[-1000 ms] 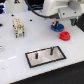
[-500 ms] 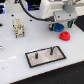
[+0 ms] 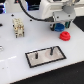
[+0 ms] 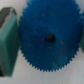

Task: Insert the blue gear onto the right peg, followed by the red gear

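Observation:
The blue gear [image 4: 47, 42] fills the wrist view, with its centre hole showing. In the exterior view it [image 3: 59, 28] is a blue patch under the arm, next to the red gear [image 3: 64, 35] on the white table. My gripper [image 3: 59, 26] stands around the blue gear. One teal finger pad [image 4: 7, 45] touches its toothed edge, and the other finger is only a dark sliver at the opposite edge. The jaws look shut on it. The right peg [image 3: 50, 50] stands on the black-framed grey plate [image 3: 59, 54], nearer the camera than the gripper.
The left peg [image 3: 38, 54] stands on the same plate. A beige block-like fixture [image 3: 18, 28] stands at the exterior view's left. Black cables hang from the arm across the top of the exterior view.

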Available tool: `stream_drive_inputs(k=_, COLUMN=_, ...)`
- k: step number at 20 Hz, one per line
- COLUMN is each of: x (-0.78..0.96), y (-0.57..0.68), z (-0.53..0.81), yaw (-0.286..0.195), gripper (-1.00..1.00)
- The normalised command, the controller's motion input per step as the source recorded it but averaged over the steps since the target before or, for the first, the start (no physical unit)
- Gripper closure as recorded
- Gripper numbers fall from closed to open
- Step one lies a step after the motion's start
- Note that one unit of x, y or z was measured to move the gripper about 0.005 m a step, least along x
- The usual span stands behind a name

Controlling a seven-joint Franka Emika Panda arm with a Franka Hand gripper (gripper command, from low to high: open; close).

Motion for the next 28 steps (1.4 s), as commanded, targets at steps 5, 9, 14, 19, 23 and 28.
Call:
stream_drive_inputs(k=5, x=0.0, y=-0.03, z=0.17, yaw=0.0, gripper=1.0)
stream_drive_inputs(k=9, x=0.23, y=-0.06, z=0.54, yaw=0.0, gripper=1.0)
stream_drive_inputs(k=14, x=0.43, y=-0.16, z=0.55, yaw=0.0, gripper=1.0)
stream_drive_inputs(k=19, x=0.54, y=-0.31, z=0.47, yaw=0.0, gripper=1.0)
stream_drive_inputs(k=23, x=0.66, y=-0.32, z=0.43, yaw=0.0, gripper=1.0)
stream_drive_inputs(k=28, x=0.73, y=-0.3, z=0.39, yaw=0.0, gripper=1.0)
